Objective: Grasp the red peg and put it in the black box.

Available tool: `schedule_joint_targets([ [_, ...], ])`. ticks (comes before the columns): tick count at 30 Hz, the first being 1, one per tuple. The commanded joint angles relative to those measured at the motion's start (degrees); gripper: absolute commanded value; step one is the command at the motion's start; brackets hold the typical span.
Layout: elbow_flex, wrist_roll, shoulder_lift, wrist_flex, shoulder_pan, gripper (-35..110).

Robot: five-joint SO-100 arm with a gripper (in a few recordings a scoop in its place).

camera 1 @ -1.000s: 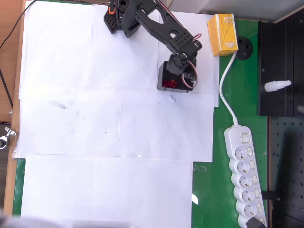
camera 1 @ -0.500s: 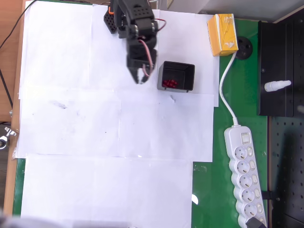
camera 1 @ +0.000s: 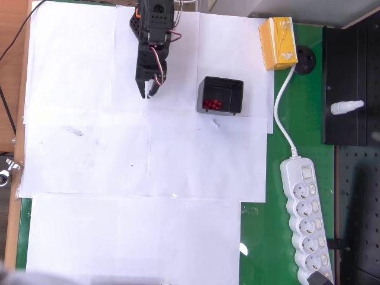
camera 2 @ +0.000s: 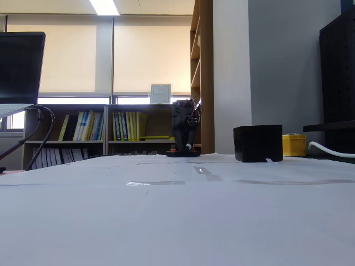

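The black box (camera 1: 220, 89) stands on the white paper right of the arm. Several tiny red pegs (camera 1: 212, 104) lie inside it against its lower-left wall; I cannot tell them apart. My gripper (camera 1: 148, 92) hangs folded back near the arm's base, pointing down at the paper, a box width left of the box. Its fingers stand apart with nothing between them. In the fixed view the arm (camera 2: 183, 132) stands far back and the black box (camera 2: 257, 143) sits to its right.
A yellow carton (camera 1: 278, 43) lies upper right of the box, and it also shows as the yellow carton (camera 2: 293, 145) behind the box. A white power strip (camera 1: 306, 214) and its cable run along the green mat. A black panel (camera 1: 350, 89) carries a white bottle (camera 1: 346, 107).
The arm pulled back from above the black box, swinging left and folding toward its base. The red pegs stay in the box.
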Motion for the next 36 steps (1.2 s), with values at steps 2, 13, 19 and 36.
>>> schedule_joint_targets([
  [2, -4.48, -0.88, -8.70, 6.15, 0.62, 0],
  [13, -5.80, 5.80, -25.66, 39.02, -2.29, 0],
  [19, -5.80, 6.50, -27.95, 44.30, -2.90, 0],
  [36, -5.80, 6.50, -27.95, 45.26, -3.87, 1],
])
